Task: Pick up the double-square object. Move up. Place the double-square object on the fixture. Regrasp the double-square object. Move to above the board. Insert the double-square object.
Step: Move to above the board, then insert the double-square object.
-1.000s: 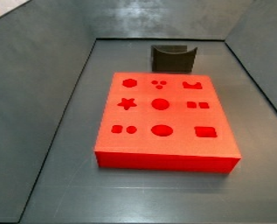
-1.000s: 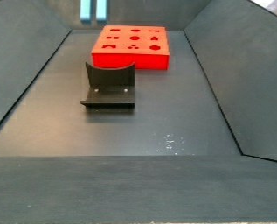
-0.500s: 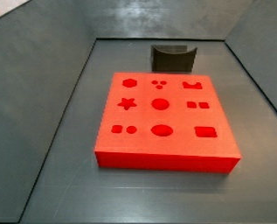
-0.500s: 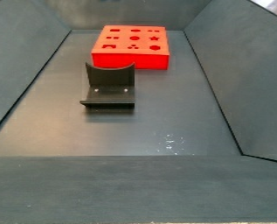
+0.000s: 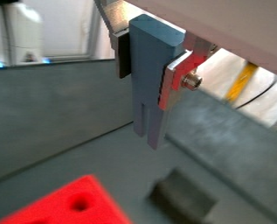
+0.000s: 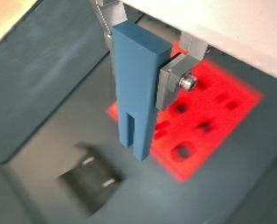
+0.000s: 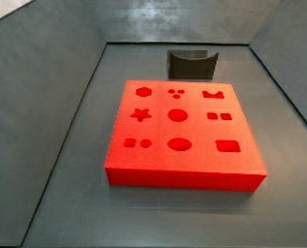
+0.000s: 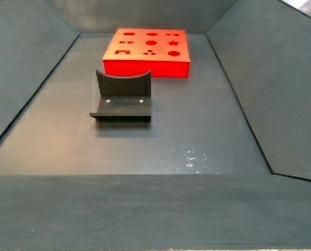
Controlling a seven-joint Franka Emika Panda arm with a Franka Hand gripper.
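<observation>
Gripper [image 5: 152,66] shows only in the wrist views, high above the tray floor [image 8: 171,137] and out of both side views; its blue-grey fingers are shut on nothing and hang lengthwise down from their silver brackets, the slotted free end lowest. Below the tool, the dark fixture [image 6: 92,179] stands on the grey floor to one side of the fingers' tip, and the red board [image 6: 204,109] lies beyond the fingers. In both side views the fixture [image 7: 192,64] [image 8: 123,93] stands just clear of the board [image 7: 182,131] [image 8: 150,51].
</observation>
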